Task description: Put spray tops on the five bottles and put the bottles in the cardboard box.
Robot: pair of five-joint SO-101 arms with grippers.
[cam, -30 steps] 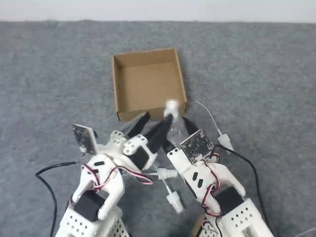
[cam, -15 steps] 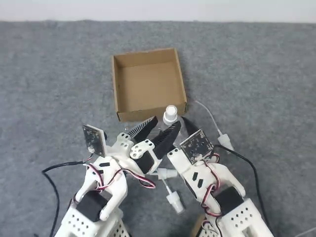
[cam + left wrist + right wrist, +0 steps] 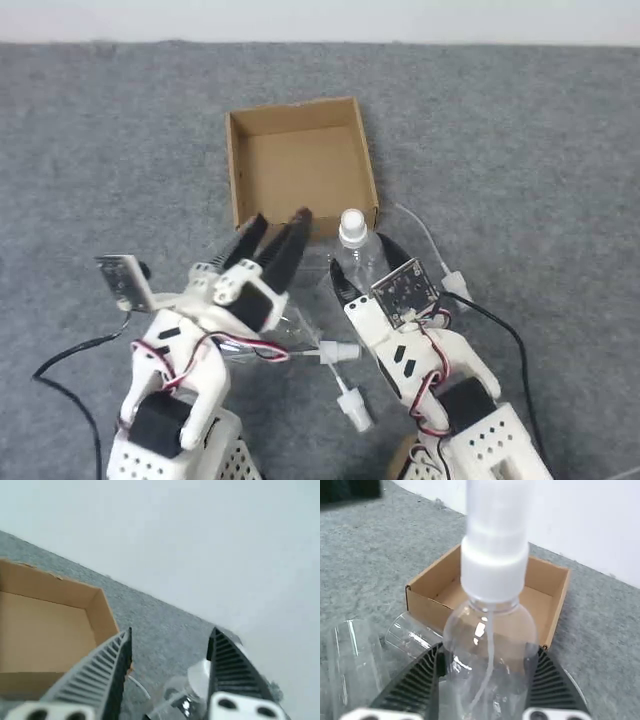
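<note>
Bottle (image 3: 360,258) with spray top (image 3: 351,226) on, upright, just in front of cardboard box (image 3: 236,160), near its right front corner. Right jaws pinching bottle's sides. Left jaws spread wide, holding nothing, tips at box's front wall, beside bottle. Loose spray tops (image 3: 340,352) on grey worktop (image 3: 540,150) between arms. Clear empty bottle (image 3: 412,630) lying close by.
</note>
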